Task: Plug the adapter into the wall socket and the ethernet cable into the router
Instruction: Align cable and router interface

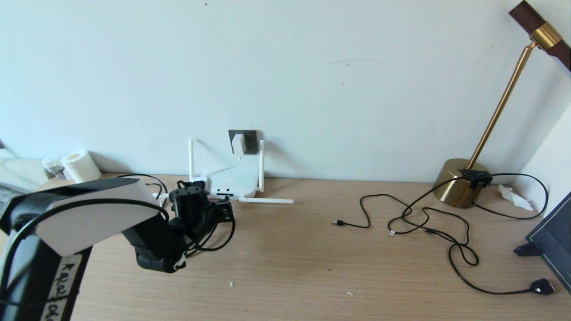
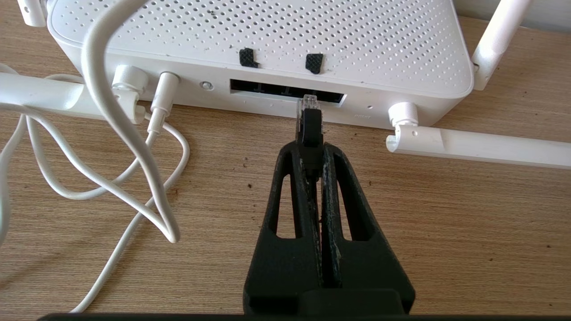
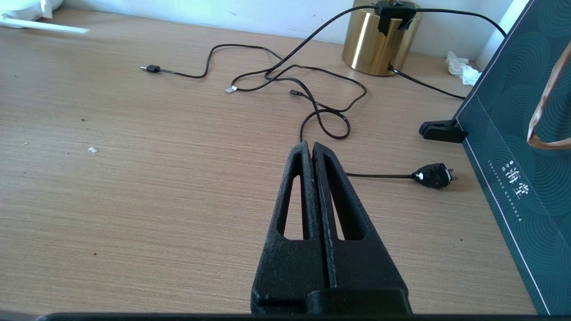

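The left end effector is clenched on the thick black ethernet cable; its clear plug tip sits at the dark port row of the flat white router. Risk: misalignment jams the tip against the port edge, pushing the router back. The right end effector hangs clenched, empty.

You've got a brass lamp base at the back right of the wooden desk, w/ thin black cords looped in front of it. A flat black plug lies near the front right, beside a dark green box. Crumpled tissue sits by the lamp; paper roll far left, against the wall.
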Tool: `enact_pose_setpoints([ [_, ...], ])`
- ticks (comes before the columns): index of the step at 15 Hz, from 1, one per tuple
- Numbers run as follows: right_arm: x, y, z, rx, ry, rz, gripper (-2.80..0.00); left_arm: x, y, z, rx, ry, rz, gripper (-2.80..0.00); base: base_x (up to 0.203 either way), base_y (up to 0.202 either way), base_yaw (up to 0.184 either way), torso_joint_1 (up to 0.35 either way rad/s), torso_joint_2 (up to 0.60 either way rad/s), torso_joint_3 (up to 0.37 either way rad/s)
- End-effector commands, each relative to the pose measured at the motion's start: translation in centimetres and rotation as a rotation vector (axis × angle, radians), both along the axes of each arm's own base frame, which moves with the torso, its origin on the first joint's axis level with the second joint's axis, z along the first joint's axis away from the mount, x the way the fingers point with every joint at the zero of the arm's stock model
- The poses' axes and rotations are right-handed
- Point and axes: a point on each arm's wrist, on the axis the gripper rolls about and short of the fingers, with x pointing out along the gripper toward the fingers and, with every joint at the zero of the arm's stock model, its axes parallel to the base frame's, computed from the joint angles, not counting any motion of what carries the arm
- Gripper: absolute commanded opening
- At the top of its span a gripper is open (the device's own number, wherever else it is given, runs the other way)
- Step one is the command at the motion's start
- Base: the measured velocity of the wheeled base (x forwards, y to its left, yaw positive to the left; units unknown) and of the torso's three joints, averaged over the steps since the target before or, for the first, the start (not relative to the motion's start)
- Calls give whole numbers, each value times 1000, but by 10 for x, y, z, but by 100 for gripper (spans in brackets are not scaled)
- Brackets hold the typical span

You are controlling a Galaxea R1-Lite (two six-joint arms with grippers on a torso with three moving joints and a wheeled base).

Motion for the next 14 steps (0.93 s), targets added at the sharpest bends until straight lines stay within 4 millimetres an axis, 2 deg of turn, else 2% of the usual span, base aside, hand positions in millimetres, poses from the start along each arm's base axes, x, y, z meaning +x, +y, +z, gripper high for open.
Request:
enact_pose_setpoints([
  [1, 0, 0, 0, 0, 0, 1, -280, 0, 0, 3, -3, -10, 1, -280, 0, 0, 0, 0, 0, 0],
  [14, 0, 0, 0, 0, 0, 1, -280, -1, 2, 4, -3, -10, 4, -280, 0, 0, 0, 0, 0, 0],
])
